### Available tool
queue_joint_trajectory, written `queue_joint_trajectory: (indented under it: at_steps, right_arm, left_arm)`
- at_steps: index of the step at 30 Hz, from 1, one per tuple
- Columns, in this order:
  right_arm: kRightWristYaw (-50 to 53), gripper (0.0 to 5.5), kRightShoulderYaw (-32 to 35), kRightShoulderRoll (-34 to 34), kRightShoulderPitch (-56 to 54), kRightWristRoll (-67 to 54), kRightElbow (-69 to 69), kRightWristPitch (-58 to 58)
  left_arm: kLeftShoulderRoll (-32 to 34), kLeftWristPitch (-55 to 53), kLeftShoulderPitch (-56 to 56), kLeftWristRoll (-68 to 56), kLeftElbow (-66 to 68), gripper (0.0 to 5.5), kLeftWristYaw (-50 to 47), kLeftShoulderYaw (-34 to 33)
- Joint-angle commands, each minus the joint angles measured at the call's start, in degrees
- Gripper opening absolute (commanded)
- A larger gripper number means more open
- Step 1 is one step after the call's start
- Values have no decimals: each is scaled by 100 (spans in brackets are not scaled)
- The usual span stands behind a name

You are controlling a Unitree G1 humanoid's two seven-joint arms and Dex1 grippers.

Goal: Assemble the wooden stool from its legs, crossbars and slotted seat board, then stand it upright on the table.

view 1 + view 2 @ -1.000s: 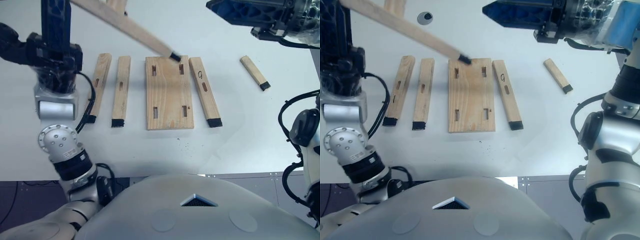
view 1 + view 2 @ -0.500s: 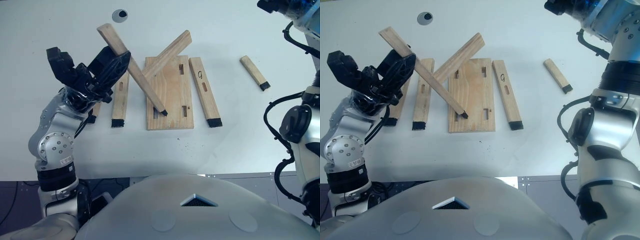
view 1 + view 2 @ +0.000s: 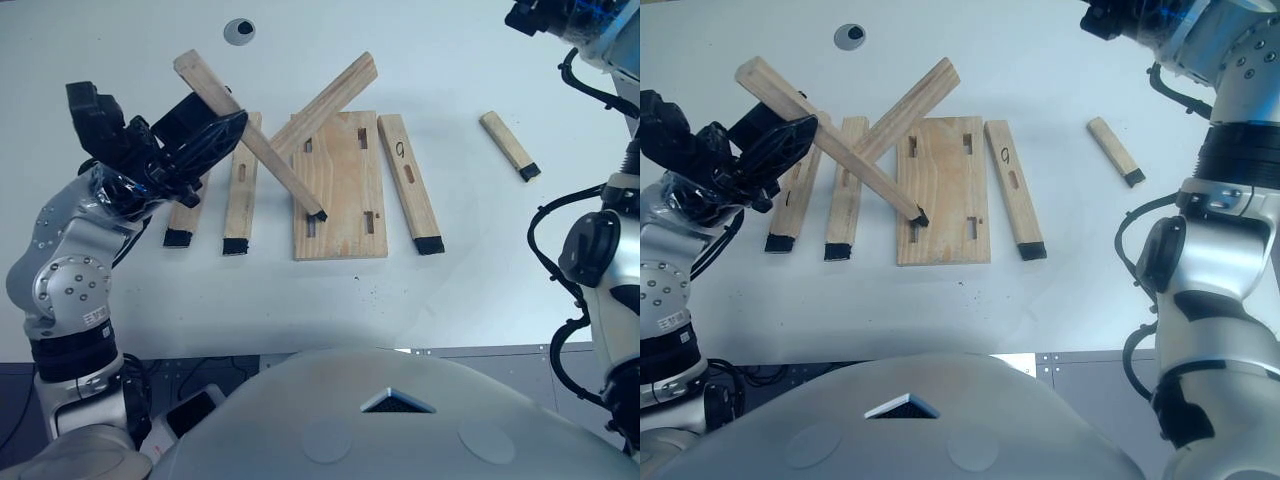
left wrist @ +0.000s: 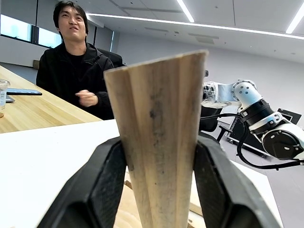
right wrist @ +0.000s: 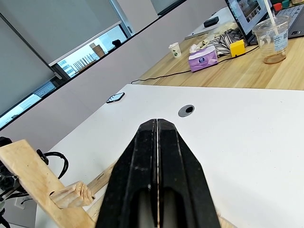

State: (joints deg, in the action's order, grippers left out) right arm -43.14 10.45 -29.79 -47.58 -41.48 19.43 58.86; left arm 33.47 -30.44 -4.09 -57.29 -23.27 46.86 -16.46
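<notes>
Seat board [image 3: 345,190] is laid flat on the white counter [image 3: 470,290], slots upward, at the middle of the row of parts. A stool leg [image 3: 290,182] is held aslant above it, its black-tipped lower end set down on the board just beside a slot near the board's left edge. The upper part of this leg is clamped between the two fingers of the left hand [image 3: 215,125], which is raised over the counter to the left of the board. A second long piece [image 3: 335,95] is seen tilted the other way, its high end above the board's far edge and its low end meeting the held leg; whether the two are joined cannot be told.

Two more legs [image 3: 241,170] [image 3: 183,215] are laid flat left of the board, the outer one partly hidden by the left hand. Another leg [image 3: 410,180] lies just beside the board's right edge, and a short crossbar [image 3: 508,143] is placed well apart to the right. A small round disc [image 3: 239,30] is seen at the far side.

The right hand [image 5: 157,142] is held high at the far right, its fingers pressed together with nothing between them.
</notes>
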Motion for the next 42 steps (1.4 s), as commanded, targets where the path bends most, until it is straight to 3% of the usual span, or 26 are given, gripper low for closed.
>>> queue_joint_trajectory:
  at_steps: [1, 14, 22, 33, 42]
  right_arm:
    - [-34, 0, -32, -19, -73, 100, 42, 12]
    - [-268, 0, -223, -136, 56, 297, 34, 85]
    - [-343, 0, -234, -132, 103, 388, 48, 132]
    - [-439, 0, -311, -93, -23, 475, 142, 100]
    - [-449, 0, -328, -72, 36, 451, 100, 111]
  left_arm:
    - [211, -229, -3, -179, -174, 201, 62, -170]
    - [477, -3, -76, 483, 446, 200, 770, 224]
    - [370, -289, 151, -787, 73, 199, 718, -374]
    - [127, 173, 368, 477, 1172, 199, 1039, 355]
    - [946, 19, 700, 621, 1354, 199, 1616, 355]
